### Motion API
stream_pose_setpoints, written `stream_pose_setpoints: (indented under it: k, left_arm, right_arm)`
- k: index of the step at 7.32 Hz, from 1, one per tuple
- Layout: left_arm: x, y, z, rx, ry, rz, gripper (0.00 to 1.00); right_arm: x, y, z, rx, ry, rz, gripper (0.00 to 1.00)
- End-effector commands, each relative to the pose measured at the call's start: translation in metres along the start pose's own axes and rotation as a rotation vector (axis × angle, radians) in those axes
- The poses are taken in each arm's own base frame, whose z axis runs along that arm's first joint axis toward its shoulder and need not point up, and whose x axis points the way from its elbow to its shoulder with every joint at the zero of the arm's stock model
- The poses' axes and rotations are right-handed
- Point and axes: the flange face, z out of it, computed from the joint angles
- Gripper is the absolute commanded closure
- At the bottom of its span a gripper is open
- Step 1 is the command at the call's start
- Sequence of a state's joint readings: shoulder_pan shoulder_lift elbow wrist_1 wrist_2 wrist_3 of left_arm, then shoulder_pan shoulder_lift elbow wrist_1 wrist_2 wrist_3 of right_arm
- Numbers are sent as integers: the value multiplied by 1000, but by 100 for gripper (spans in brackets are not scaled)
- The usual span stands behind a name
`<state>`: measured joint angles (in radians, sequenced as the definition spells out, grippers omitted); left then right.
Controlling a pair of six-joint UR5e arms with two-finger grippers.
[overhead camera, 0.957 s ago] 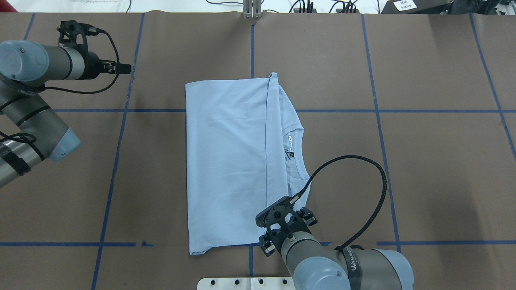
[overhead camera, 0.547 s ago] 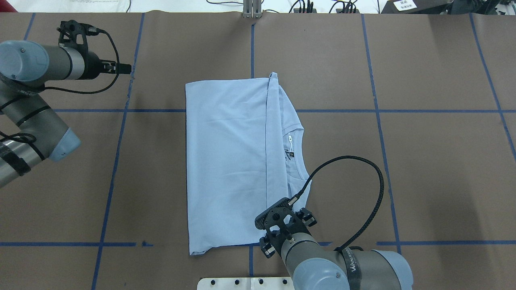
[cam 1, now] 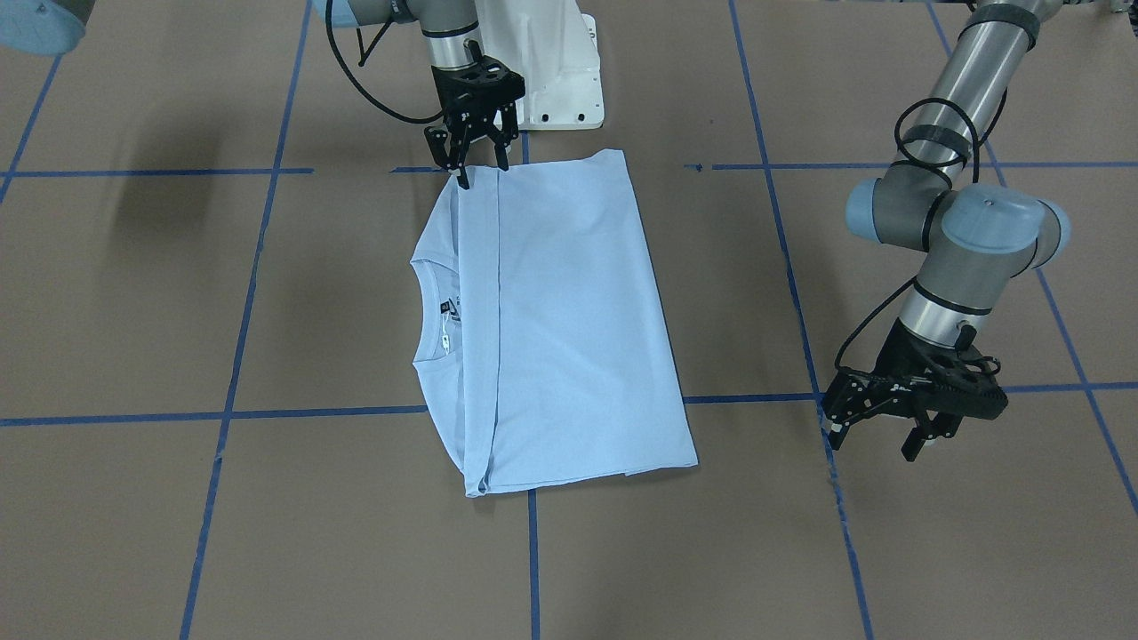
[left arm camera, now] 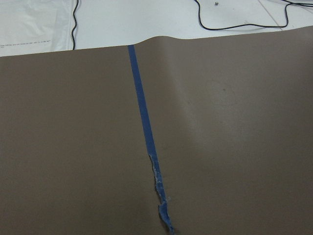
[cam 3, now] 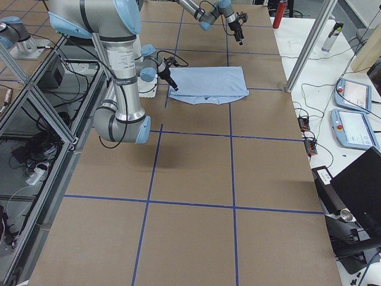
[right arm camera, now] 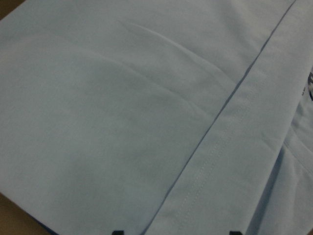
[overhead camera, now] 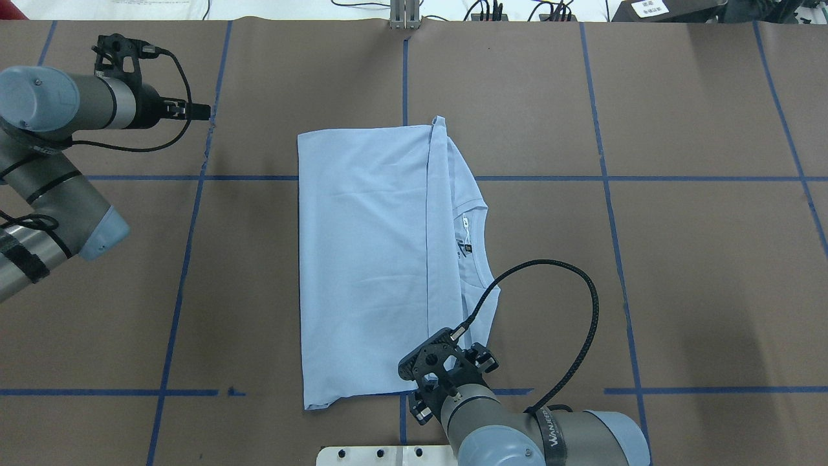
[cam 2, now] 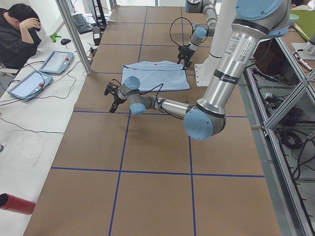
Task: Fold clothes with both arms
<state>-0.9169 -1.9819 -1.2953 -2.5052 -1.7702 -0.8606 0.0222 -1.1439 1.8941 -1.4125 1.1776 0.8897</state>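
Note:
The light blue T-shirt [overhead camera: 362,259] lies flat at the table's middle, with its body folded over so a hem runs along its length beside the neckline and dark label [overhead camera: 467,247]. My right gripper [cam 1: 483,171] stands open just over the shirt's [cam 1: 569,320] corner nearest the base. In the right wrist view, its two fingertips [right arm camera: 117,232] frame the hem of the shirt [right arm camera: 122,98]. Well off to the shirt's side, my left gripper [cam 1: 871,444] hovers open and empty over bare table; the overhead view also shows this gripper [overhead camera: 197,111].
The white pedestal plate [cam 1: 556,98] sits just behind the right gripper. Blue tape lines [left arm camera: 144,127] grid the brown table [overhead camera: 679,259]. Cables lie along the far edge [overhead camera: 491,10]. A person [cam 2: 17,34] sits at a side table with tablets [cam 2: 29,83].
The right wrist has drawn back a little toward the base and slightly sideways along the shirt's near edge. The left arm and the shirt have not moved.

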Motion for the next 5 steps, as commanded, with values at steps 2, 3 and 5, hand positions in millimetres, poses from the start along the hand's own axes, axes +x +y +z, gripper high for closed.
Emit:
stream_pose_setpoints:
  k: [2,3,5]
  left_arm:
    - [0,1,0,-1,0,2,0]
    - [1,1,1,-1,0,1,0]
    - [2,3,2,1,9,4,0]
  right_arm:
    - [-4,-9,-6,23,-6,7,64]
    - [-3,-10,-8,25,-7,9,63]
    - [-3,-9,-6,24,-5,9,64]
